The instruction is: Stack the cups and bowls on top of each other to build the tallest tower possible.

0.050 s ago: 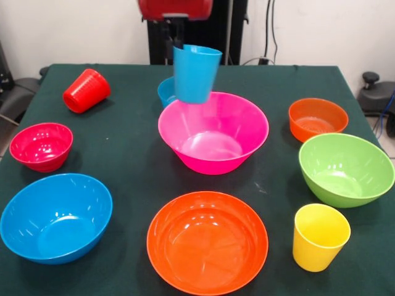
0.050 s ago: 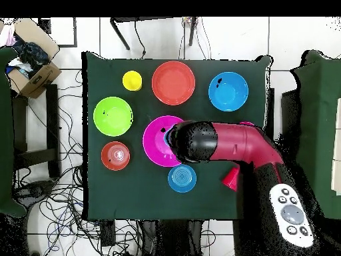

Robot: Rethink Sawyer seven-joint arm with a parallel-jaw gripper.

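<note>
Light blue cup (image 1: 196,74) above pink bowl (image 1: 213,132), small blue bowl (image 1: 165,91) behind.

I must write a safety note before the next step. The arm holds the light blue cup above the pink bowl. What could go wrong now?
1. The light blue cup hangs high over the inside of the large pink bowl; if released, it may tip or roll out.
2. The small blue bowl sits right behind, so the descending gripper could knock it.
</note>
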